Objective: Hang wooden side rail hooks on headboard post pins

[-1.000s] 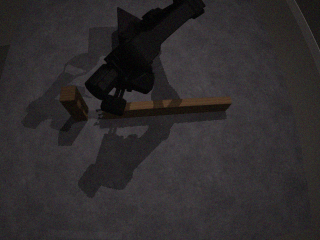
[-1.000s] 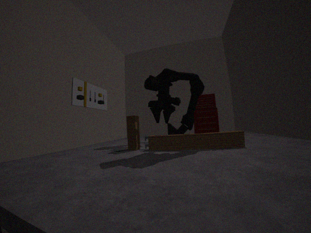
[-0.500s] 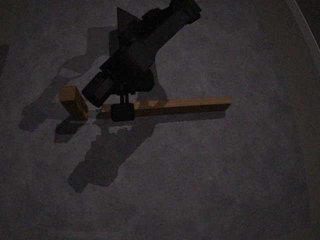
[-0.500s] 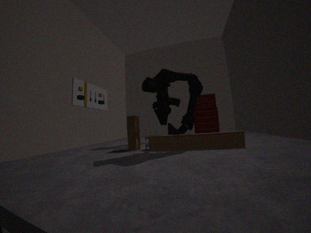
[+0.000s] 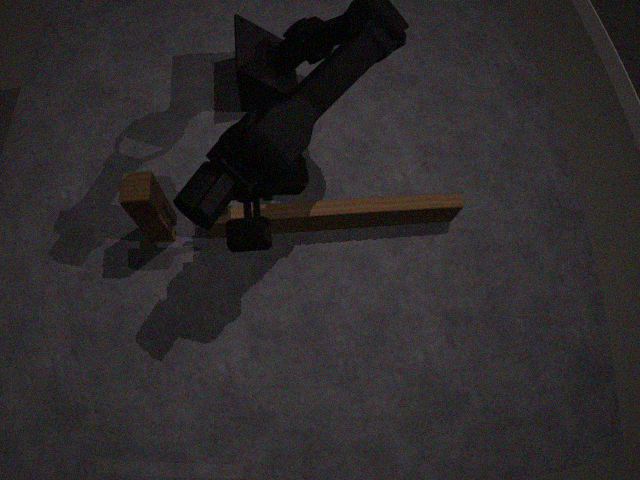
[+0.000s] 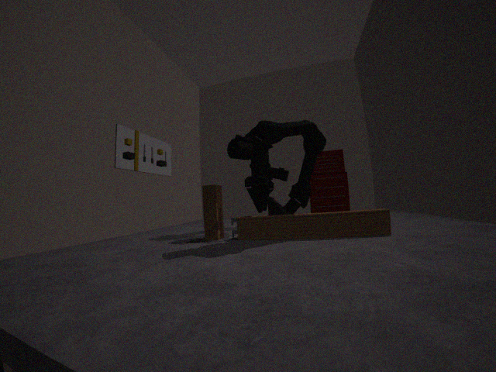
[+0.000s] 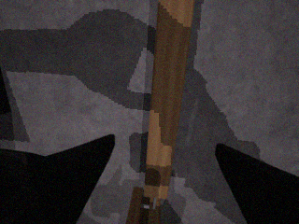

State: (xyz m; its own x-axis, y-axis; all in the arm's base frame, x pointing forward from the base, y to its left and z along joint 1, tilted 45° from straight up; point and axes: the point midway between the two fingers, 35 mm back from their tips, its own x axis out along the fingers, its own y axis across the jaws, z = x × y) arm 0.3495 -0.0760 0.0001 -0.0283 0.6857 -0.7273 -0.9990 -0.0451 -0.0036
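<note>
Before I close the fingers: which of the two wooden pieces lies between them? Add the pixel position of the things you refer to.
The long side rail (image 5: 361, 210) (image 6: 316, 225) (image 7: 170, 84), lying flat on the floor; the headboard post (image 5: 136, 187) (image 6: 212, 211) stands upright beyond its hooked end.

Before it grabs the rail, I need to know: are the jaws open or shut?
Open: in the wrist view the jaws stand wide apart, with the wooden rail visible between them, untouched.

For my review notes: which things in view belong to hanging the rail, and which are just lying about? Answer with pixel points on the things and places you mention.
Part of the job:
- wooden side rail (image 5: 372, 208) (image 6: 312, 226) (image 7: 170, 79)
- steel hooks (image 6: 233, 220) (image 7: 154, 203)
- headboard post (image 5: 136, 188) (image 6: 211, 211) (image 7: 134, 207)
- open pincer (image 5: 253, 214) (image 6: 262, 210) (image 7: 164, 144)

Just around:
- red drawer cabinet (image 6: 328, 192)
- white tool board (image 6: 148, 167)
</note>
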